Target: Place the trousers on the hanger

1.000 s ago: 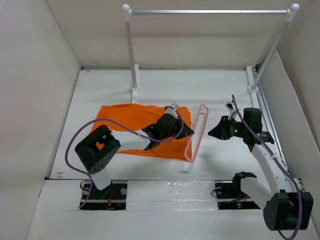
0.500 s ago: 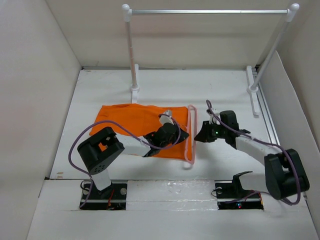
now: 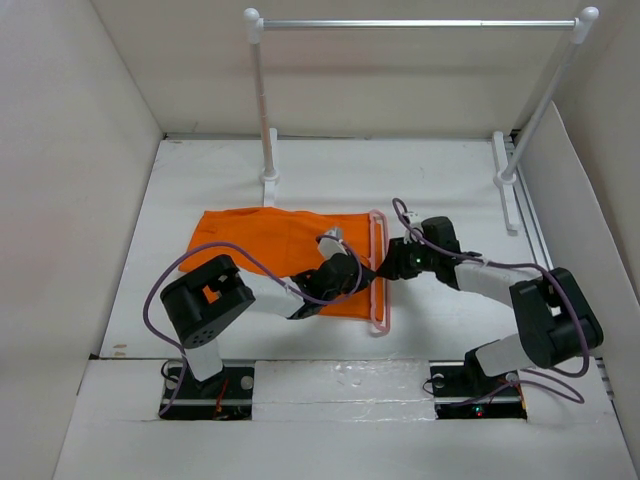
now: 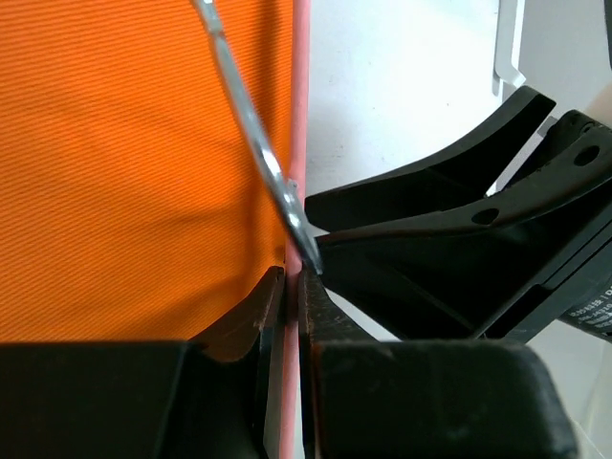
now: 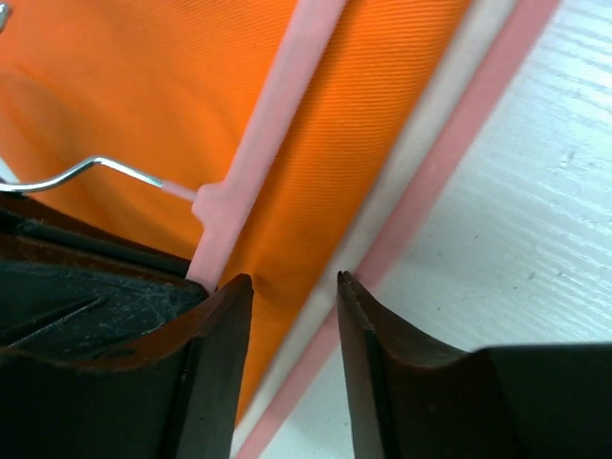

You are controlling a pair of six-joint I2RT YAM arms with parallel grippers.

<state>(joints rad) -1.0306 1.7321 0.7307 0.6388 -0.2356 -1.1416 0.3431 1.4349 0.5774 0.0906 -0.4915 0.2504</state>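
Top view: the trousers point(image 3: 262, 243) lie flat on the table point(image 3: 440, 180), mid-left. The hanger point(image 3: 378, 240) lies along their right edge, its far side over the cloth. My left gripper point(image 3: 364, 272) sits at that edge from the left and my right gripper point(image 3: 392, 268) meets it from the right, the two almost touching. The rail point(image 3: 420, 23) at the back plays no part.

Left wrist: my left fingers point(image 4: 273, 301) are clenched on the hanger's pink bar point(image 4: 299, 115), close to where the wire hook point(image 4: 244, 110) leaves it. Orange cloth fills the left of the view, and my right gripper's black body crowds in from the right.

Right wrist: my right jaws stand apart, gripping nothing. Orange cloth lies in the gap between them. One hanger bar point(image 5: 277, 115) runs to the left fingertip, and the other point(image 5: 449, 158) runs on the table just past the cloth edge.

Step, as I read it: the left pins the hanger while the right lines up on the trouser edge inside the frame. Trousers not yet hung. Next move calls for closing on cloth only, not on a bar, then drawing it through and over the bar while the left holds firm.
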